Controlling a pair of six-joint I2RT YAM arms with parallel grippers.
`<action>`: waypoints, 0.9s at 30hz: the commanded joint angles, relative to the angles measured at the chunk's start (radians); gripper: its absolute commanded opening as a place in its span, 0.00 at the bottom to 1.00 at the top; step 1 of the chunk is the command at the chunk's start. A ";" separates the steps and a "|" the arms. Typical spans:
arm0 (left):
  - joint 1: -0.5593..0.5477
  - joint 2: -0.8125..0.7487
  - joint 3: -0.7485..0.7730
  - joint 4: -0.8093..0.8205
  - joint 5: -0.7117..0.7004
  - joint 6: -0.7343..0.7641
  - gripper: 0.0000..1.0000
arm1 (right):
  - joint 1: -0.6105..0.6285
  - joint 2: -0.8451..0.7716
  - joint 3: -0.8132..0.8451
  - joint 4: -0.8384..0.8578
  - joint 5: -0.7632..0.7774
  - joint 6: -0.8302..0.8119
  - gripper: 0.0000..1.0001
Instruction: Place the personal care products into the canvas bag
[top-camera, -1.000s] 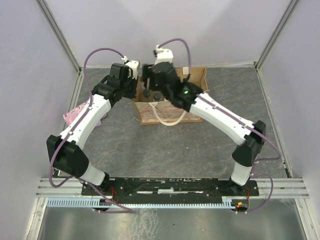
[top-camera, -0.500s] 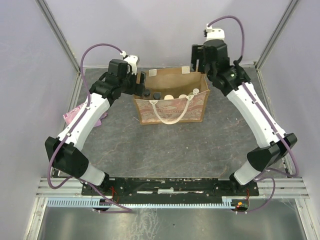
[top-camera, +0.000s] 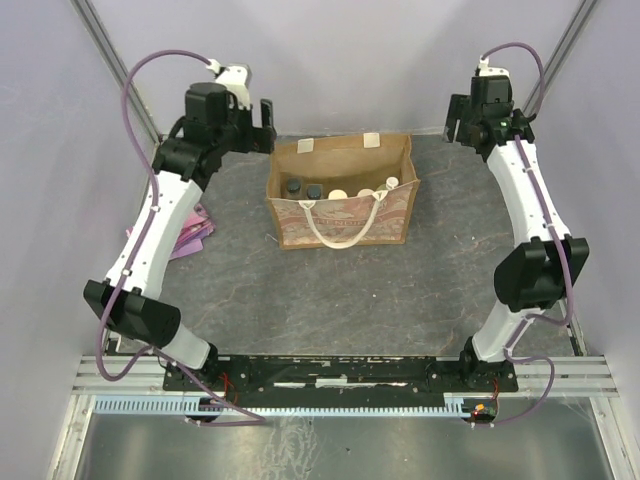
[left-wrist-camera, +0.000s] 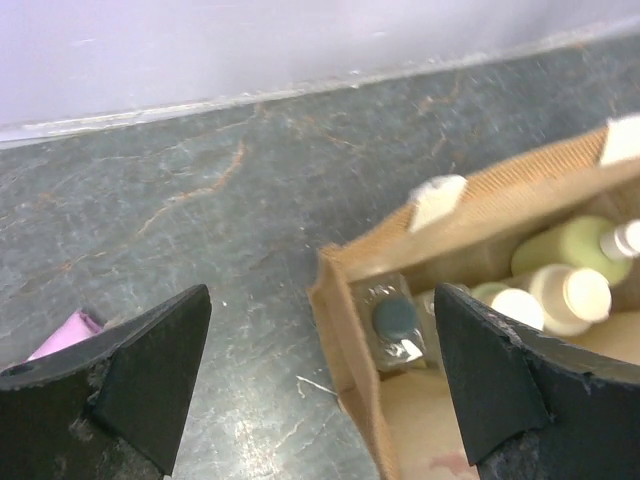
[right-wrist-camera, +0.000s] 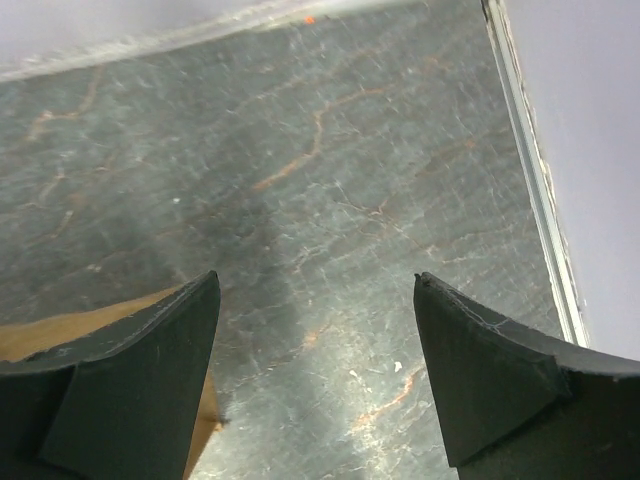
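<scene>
1. Judging from the top view, task looks done or v. nearly: canvas bag stands upright on the far half of the desk, w/ five bottle tops showing in its open mouth.
2. Two black-capped clear bottles sit side by side at the bag's left end. Three pale yellow bottles w/ cream tops fill centre to right end. Can't tell from above which is the pump.
3. Left wrist view agrees: one of the black-capped clear bottles is just inside the bag's corner, w/ yellow ones beside it.
4. State of left gripper: fingers spread wide, nothing between them. It hangs above the desk, just off the bag's left rear corner.
5. State of right gripper: likewise wide apart and empty, over bare desk near the far right. Only a sliver of bag shows at the frame edge.
6. No bottle seen on the desk outside the bag. Flat pink packet lies at left, partly under the left arm and apart from the bag. Not a bottle to pack.
7. Left to do: prob. nothing but parking the arms. Only doubt is whether the bottles stand upright inside, as the bag's depth is hidden.
</scene>
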 joint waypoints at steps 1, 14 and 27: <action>0.151 0.062 0.064 -0.014 0.094 -0.093 0.98 | -0.031 0.024 0.041 -0.011 -0.059 0.011 0.86; 0.307 0.196 0.068 -0.028 -0.044 -0.183 1.00 | -0.084 0.010 -0.090 -0.002 -0.019 0.001 0.88; 0.307 0.209 0.036 -0.004 -0.166 -0.198 1.00 | -0.087 0.052 -0.043 -0.010 -0.017 -0.003 0.88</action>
